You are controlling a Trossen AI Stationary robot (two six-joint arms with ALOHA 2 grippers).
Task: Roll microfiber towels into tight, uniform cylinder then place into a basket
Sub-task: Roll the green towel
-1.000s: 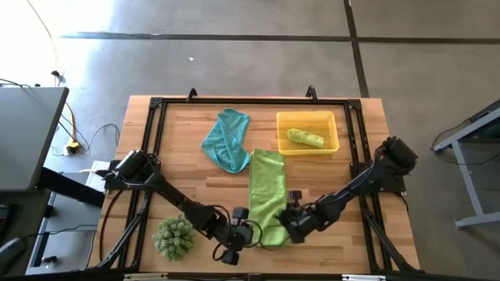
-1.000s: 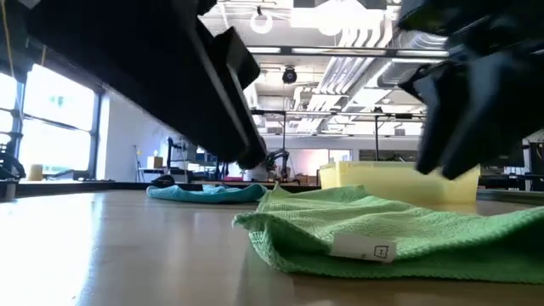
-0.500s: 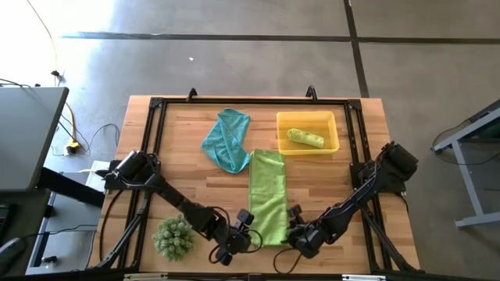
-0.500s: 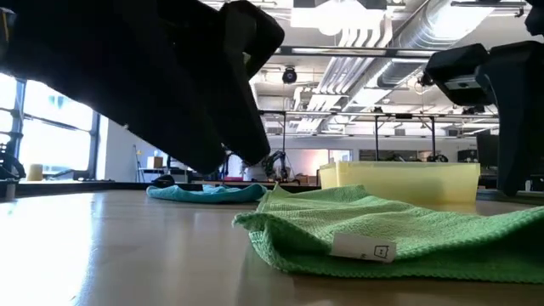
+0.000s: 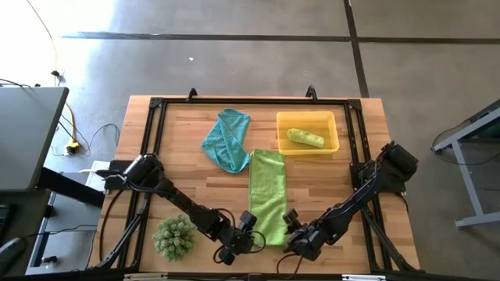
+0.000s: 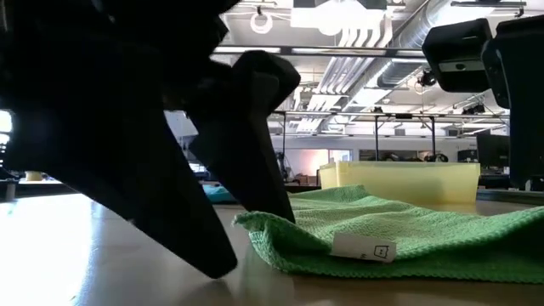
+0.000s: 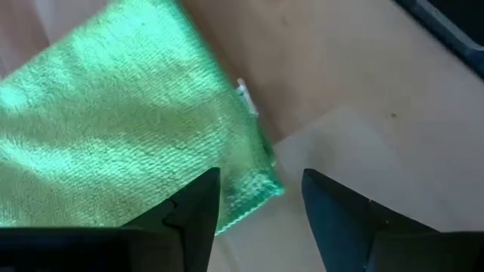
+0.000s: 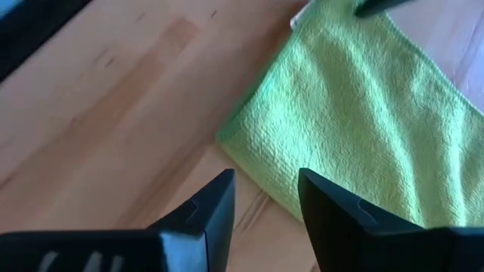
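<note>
A lime-green microfiber towel lies flat as a long strip on the wooden table, its near end between my two grippers. My left gripper is open at the towel's near left corner, one finger over the cloth and one over bare wood. My right gripper is open just above the near right corner, clear of it. A teal towel lies crumpled at the far middle. The yellow basket at the far right holds one rolled green towel. My left gripper comes slanting down from the table's left with its open fingers astride the green towel's near left corner. I cannot tell whether a fingertip touches the cloth.
A spiky green ball-shaped plant stands at the near left, close beside my left arm. A black frame runs round the tabletop. Bare wood lies on either side of the green strip.
My left gripper has sunk toward the towel's near left corner, rolled, and spread its fingers. My right gripper has moved off the towel's near end toward the table's near edge and rolled. The towel's near end now lies flat.
</note>
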